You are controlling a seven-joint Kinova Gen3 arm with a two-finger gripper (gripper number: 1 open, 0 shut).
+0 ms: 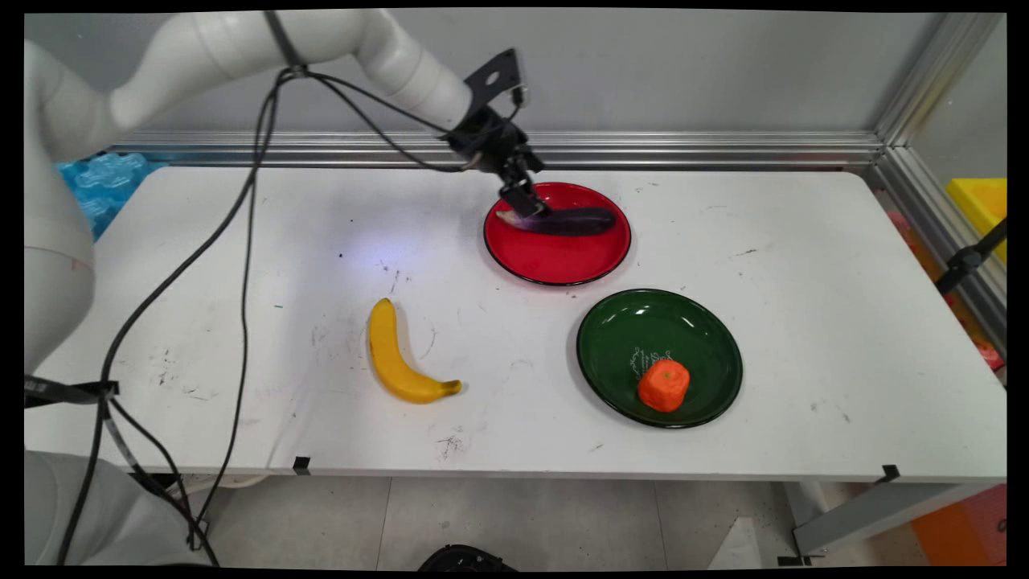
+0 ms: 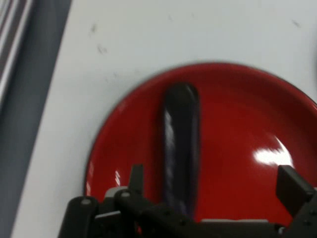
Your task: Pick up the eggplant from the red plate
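Note:
A dark purple eggplant lies across the back of a red plate. My gripper hangs low over the eggplant's left end, open. In the hand view the eggplant runs up the red plate between my gripper's fingers. One finger stands close beside it and the other finger is far off to the right. Neither finger presses on it.
A green plate at the front right holds an orange fruit. A yellow banana lies on the table at the front centre. An aluminium rail runs along the table's back edge.

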